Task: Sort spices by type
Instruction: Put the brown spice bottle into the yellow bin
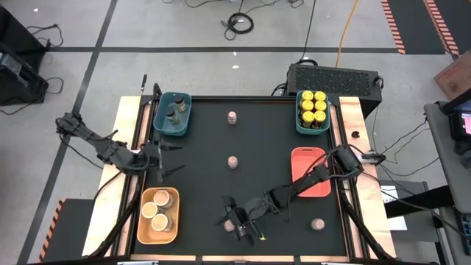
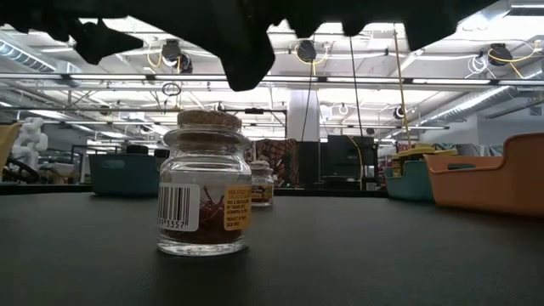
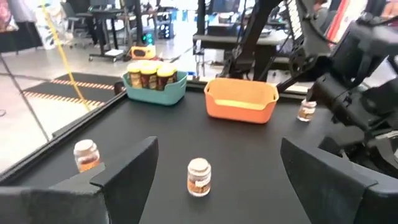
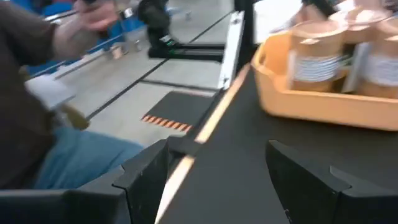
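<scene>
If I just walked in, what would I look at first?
Probably the little glass jar with a cork lid, standing huge right in front of the low camera, with the right claw open just above it. Next you'd spot the four bright trays around the black table: yellow-lidded jars fill the teal one at the far right corner, and tan-lidded jars sit in the orange one, near left.

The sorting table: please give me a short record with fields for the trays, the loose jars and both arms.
teal tray, far left: dark-lidded jars
teal tray, far right: yellow-lidded jars
orange tray, near left: wide tan-lidded jars
coral tray, right: no jars visible inside
loose small pinkish-lidded jars: four on the black mat
left gripper: jaws open, empty, between the left trays
right gripper: jaws open, above a loose jar at the near edge
</scene>
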Controlling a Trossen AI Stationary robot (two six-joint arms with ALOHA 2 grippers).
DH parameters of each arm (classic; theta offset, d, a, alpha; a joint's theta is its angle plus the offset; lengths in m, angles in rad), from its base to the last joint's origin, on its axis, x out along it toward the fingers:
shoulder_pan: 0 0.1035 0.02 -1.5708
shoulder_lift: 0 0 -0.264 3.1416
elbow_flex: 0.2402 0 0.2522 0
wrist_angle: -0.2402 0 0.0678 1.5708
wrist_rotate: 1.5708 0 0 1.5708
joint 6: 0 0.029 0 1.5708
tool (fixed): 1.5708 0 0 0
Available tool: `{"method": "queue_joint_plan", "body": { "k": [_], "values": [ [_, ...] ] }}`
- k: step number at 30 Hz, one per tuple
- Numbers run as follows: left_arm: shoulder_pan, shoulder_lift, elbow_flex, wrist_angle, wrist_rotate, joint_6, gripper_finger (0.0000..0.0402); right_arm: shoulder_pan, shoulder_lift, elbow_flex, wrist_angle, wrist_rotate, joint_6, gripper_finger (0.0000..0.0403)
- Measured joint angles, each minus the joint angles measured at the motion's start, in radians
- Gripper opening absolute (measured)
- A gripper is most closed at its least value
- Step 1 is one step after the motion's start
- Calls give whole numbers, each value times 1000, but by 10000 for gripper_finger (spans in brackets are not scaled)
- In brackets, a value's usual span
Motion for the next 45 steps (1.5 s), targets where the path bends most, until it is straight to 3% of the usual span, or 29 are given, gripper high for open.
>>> {"method": "queue_joint_plan", "body": {
  "k": [7,15,25,36,40,45],
  "values": [
    [10,-8,0,11,46,28,341,23,5,0,-137,79,-40,260],
    [10,-8,0,-1,63,11,341,23,5,0,-167,155,-120,260],
    [10,-8,-77,99,66,45,341,22,18,0,-238,154,-38,260],
    [64,-16,-137,173,169,44,341,24,71,-2,-217,232,51,258],
    [74,-16,-137,171,196,44,341,24,70,-2,-208,233,81,231],
    [74,-16,-137,169,205,46,341,24,38,0,-269,228,145,154]
  ]
}}
